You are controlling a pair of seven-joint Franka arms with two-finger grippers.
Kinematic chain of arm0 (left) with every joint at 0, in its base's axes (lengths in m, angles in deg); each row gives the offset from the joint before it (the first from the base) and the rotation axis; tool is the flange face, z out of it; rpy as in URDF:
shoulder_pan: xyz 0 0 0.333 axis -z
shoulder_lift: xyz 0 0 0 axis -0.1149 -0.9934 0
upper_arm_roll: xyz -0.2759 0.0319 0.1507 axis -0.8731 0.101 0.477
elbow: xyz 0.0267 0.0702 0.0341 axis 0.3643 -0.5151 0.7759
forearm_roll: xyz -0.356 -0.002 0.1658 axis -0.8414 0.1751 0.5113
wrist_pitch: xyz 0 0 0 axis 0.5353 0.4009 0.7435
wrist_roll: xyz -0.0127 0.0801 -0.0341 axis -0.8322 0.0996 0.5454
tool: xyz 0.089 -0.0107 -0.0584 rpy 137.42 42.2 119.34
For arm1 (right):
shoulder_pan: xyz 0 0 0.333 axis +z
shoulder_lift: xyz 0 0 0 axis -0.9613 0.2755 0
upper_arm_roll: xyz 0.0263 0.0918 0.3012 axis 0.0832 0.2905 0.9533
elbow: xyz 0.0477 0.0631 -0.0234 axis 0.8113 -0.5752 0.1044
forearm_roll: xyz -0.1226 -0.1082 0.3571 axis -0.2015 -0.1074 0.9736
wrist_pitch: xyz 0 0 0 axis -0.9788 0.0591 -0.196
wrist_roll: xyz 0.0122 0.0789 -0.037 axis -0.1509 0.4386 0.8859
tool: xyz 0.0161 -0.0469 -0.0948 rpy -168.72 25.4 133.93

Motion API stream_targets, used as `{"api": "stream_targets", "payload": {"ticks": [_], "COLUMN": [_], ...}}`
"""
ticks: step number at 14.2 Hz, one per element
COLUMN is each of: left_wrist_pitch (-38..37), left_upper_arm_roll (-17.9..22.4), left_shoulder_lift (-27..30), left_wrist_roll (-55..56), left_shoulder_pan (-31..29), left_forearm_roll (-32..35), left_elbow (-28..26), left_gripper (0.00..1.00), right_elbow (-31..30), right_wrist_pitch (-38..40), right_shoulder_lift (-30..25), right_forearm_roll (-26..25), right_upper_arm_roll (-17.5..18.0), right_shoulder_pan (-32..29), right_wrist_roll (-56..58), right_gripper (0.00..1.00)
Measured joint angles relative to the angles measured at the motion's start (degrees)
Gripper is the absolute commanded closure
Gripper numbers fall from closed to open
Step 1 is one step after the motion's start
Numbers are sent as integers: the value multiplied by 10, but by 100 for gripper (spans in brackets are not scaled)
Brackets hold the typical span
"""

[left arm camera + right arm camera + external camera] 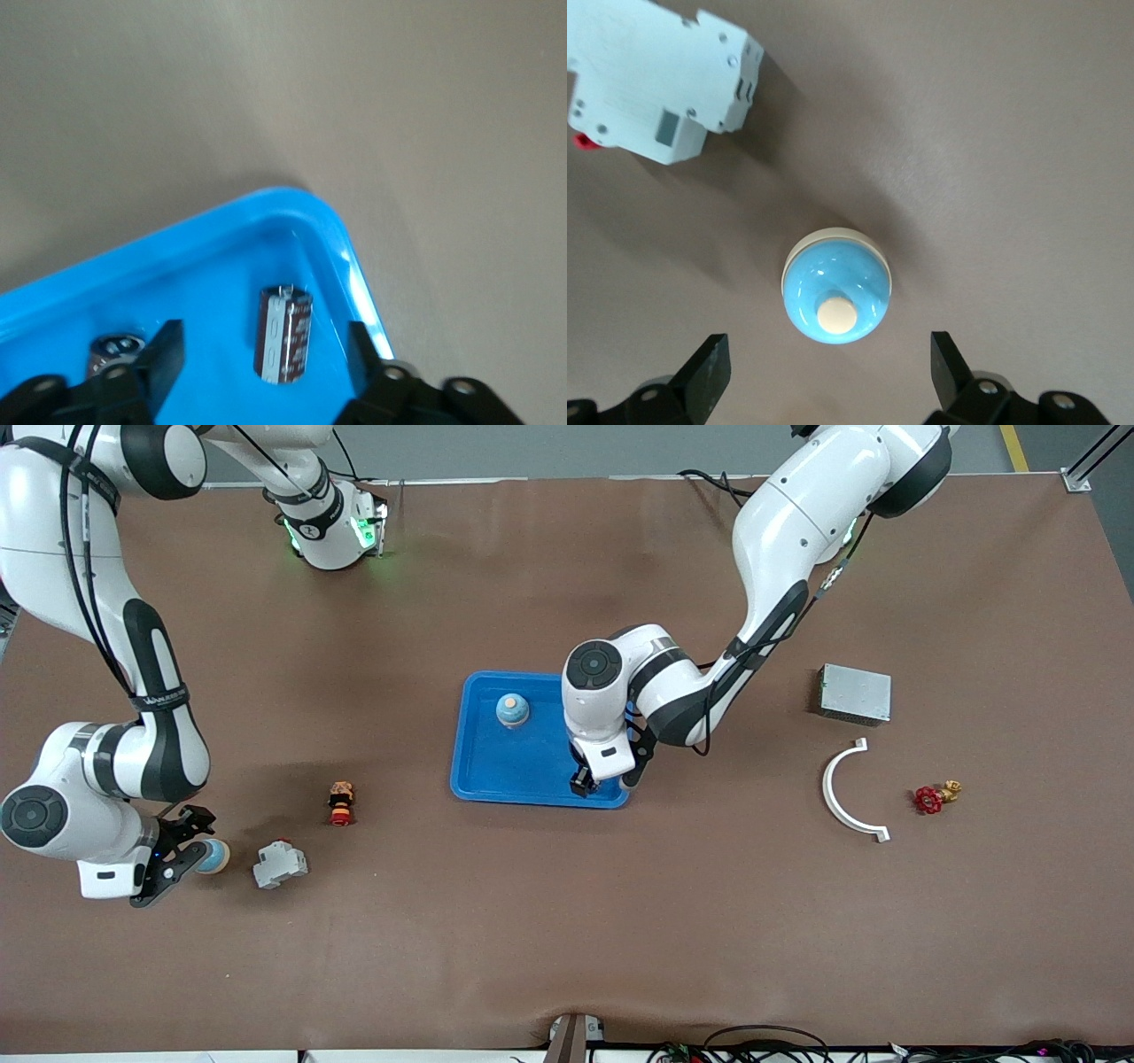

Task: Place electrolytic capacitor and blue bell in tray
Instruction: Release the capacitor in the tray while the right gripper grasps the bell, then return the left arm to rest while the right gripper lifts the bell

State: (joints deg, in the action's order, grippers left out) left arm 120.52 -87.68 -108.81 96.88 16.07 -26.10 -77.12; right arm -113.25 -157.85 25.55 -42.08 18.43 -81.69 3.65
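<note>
The blue tray (496, 775) lies mid-table. One blue bell (512, 709) stands in it. My left gripper (607, 779) hangs open over the tray corner nearest the front camera. In the left wrist view a brown electrolytic capacitor (285, 334) rests on the tray (266, 204) floor between the spread fingers (166, 352) of the left gripper (264, 359), touching neither. A second blue bell (213, 856) sits on the table at the right arm's end. My right gripper (188, 849) is open just beside it. In the right wrist view this bell (837, 285) lies just ahead of the right gripper (828, 367).
A white circuit breaker (280, 864) lies close beside the second bell, and a small red and black part (341, 803) is between it and the tray. Toward the left arm's end are a grey metal box (854, 693), a white curved piece (849, 790) and a red valve (930, 799).
</note>
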Motion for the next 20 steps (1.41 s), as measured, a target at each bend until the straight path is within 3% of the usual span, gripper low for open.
{"api": "stream_targets", "payload": {"ticks": [4, 10, 13, 15, 16, 18, 20], "left_wrist_pitch": [-44, -131, -159, -181, -197, -229, -260], "left_upper_arm_roll": [-1, -2, -1, -1, -1, -1, -1], "left_shoulder_lift": [46, 155, 212, 244, 257, 281, 298], "left_wrist_roll": [-68, -293, -430, -513, -545, -605, -671], "left_shoulder_pan": [-43, -120, -169, -202, -214, -236, -265], "left_forearm_roll": [-1, -29, -84, -118, -122, -127, -138], "left_elbow": [12, 14, 15, 15, 14, 14, 14], "left_gripper": [0, 0, 0, 0, 0, 0, 0], "right_elbow": [0, 1, 2, 2, 3, 5, 6], "right_wrist_pitch": [0, -6, -19, -22, -26, -32, -27], "right_shoulder_lift": [16, 42, 47, 48, 48, 48, 45], "right_forearm_roll": [3, 19, 19, 19, 19, 19, 20], "right_upper_arm_roll": [1, 2, 1, 1, 1, 2, 2], "right_shoulder_pan": [-2, -5, -7, -7, -7, -7, -8], "right_wrist_roll": [0, 2, 5, 22, 34, 50, 55], "right_gripper": [0, 0, 0, 38, 45, 44, 29]}}
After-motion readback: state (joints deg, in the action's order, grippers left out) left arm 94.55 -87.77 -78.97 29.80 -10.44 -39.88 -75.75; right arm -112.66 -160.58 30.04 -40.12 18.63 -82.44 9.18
